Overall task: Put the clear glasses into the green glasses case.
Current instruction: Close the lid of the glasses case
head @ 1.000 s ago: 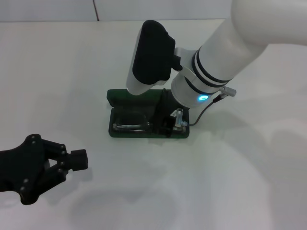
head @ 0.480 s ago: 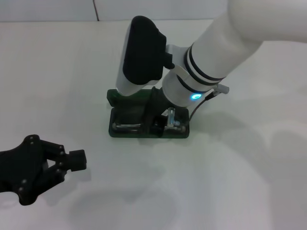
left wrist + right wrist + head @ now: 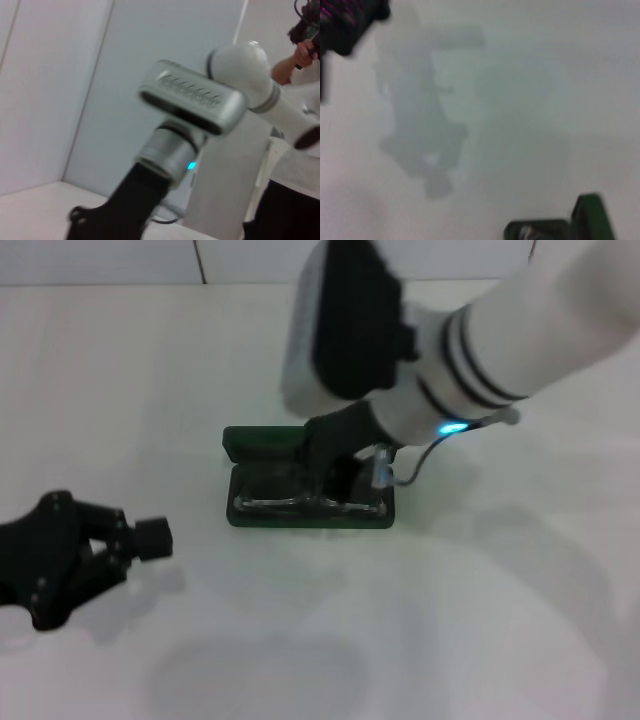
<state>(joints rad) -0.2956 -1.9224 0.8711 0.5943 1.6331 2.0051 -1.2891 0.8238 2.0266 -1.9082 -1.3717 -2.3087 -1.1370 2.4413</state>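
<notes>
The green glasses case (image 3: 262,443) lies open in the middle of the table, its lid standing up at the far side. The clear glasses (image 3: 290,505) lie lengthwise inside its tray, showing as pale glints along the near wall. My right gripper (image 3: 338,468) hangs just over the right half of the tray, its black body covering that part of the case. A corner of the case (image 3: 589,216) shows in the right wrist view. My left gripper (image 3: 152,536) rests shut and empty at the near left, well away from the case.
White table (image 3: 480,620) all around the case. The right arm's wrist housing (image 3: 192,97) fills the left wrist view, with a person (image 3: 300,55) behind it. The left gripper (image 3: 342,20) shows far off in the right wrist view.
The right arm has lifted a little, uncovering more of the tray with the glasses lying in it. The left gripper has drifted slightly back and left.
</notes>
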